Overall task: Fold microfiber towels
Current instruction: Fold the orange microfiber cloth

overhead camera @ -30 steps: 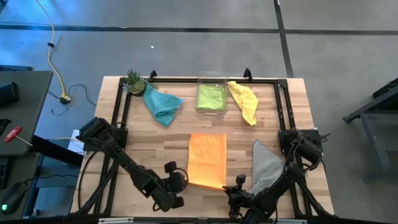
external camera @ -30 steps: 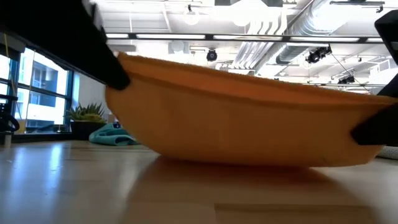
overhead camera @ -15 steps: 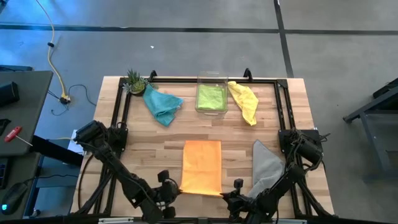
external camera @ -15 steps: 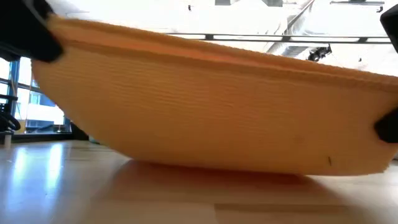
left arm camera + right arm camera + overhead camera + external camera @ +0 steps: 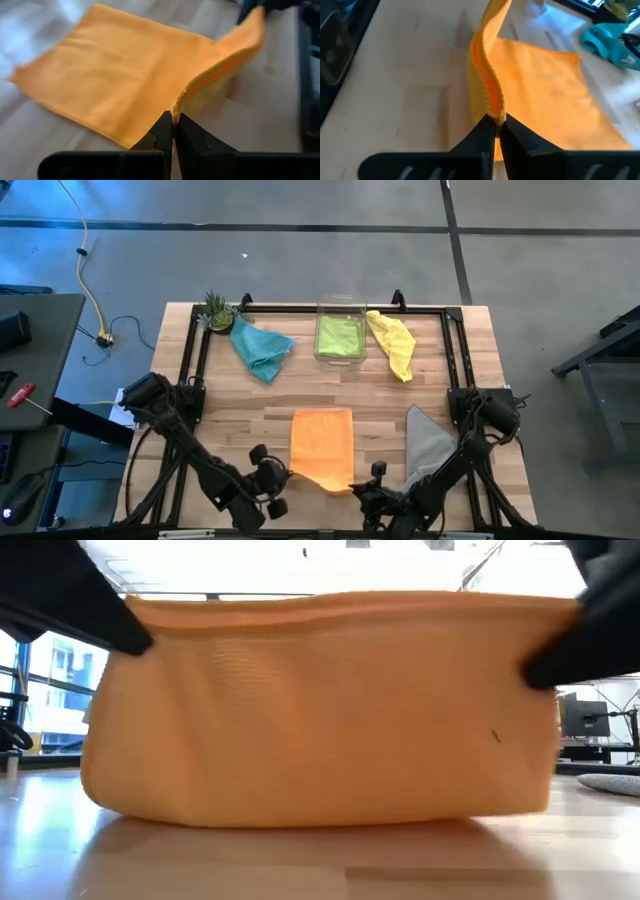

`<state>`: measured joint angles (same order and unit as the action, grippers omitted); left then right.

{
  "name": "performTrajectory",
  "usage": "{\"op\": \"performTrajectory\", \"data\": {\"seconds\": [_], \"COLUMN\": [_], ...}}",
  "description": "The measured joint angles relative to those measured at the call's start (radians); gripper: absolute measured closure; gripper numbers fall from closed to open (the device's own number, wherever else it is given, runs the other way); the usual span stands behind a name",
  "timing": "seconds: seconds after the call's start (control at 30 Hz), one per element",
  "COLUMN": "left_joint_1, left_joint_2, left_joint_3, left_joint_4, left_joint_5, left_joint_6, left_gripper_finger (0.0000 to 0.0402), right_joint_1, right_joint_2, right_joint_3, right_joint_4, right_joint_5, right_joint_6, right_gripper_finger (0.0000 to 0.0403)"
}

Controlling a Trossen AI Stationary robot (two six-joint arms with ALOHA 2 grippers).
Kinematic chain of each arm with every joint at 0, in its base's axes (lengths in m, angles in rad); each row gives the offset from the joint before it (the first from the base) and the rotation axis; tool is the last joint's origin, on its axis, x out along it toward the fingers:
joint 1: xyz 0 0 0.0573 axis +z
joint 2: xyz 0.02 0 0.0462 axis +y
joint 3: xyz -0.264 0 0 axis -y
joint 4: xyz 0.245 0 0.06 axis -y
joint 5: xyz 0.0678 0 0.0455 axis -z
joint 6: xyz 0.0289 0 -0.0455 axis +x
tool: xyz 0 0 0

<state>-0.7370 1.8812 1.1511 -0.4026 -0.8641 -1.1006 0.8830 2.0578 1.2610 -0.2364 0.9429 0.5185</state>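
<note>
1. Pale wooden planks make up the table, ringed by a black frame and standing on a grey floor.
2. At the near middle of the table lies the orange towel; its far part rests flat on the wood and its near edge is lifted off the surface.
3. At the near left corner of that edge, the left gripper has its jaws clamped together on the orange cloth.
4. At the near right corner, the right gripper is pinched tight on the same edge in the same way.
5. In the low view the raised edge stretches almost level between the two grippers, with the cloth hanging down to the table like a curtain.
6. Far left lies the teal towel, crumpled, just beside a small potted plant in the far left corner.
7. At the far middle, the lime green towel sits inside a clear plastic bin.
8. Just right of the bin, the yellow towel lies loosely crumpled.
9. At the near right, the grey towel lies by the right arm.
</note>
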Motion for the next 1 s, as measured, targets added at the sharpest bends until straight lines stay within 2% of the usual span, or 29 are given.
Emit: {"op": "performTrajectory", "data": {"seconds": [0.1,0.37,0.7,1.0], "left_joint_1": [0.019,0.096,0.113,0.154], "left_joint_2": [0.000,-0.005,-0.060,-0.061], "left_joint_3": [0.000,0.000,0.000,-0.041], "left_joint_4": [-0.042,-0.167,-0.319,-0.308], "left_joint_5": [-0.035,-0.037,-0.086,-0.081], "left_joint_6": [-0.032,-0.084,-0.114,-0.101], "left_gripper_finger": [0.0402,0.0402,0.0402,0.0402], "right_joint_1": [-0.031,-0.121,-0.155,-0.204], "right_joint_2": [-0.018,-0.026,-0.026,-0.026], "right_joint_3": [0.000,0.000,0.000,0.000], "right_joint_4": [-0.029,-0.103,-0.179,-0.234], "right_joint_5": [-0.001,-0.051,-0.026,0.010], "right_joint_6": [-0.003,0.004,0.023,0.059], "right_gripper_finger": [0.0389,0.0389,0.0389,0.0389]}}
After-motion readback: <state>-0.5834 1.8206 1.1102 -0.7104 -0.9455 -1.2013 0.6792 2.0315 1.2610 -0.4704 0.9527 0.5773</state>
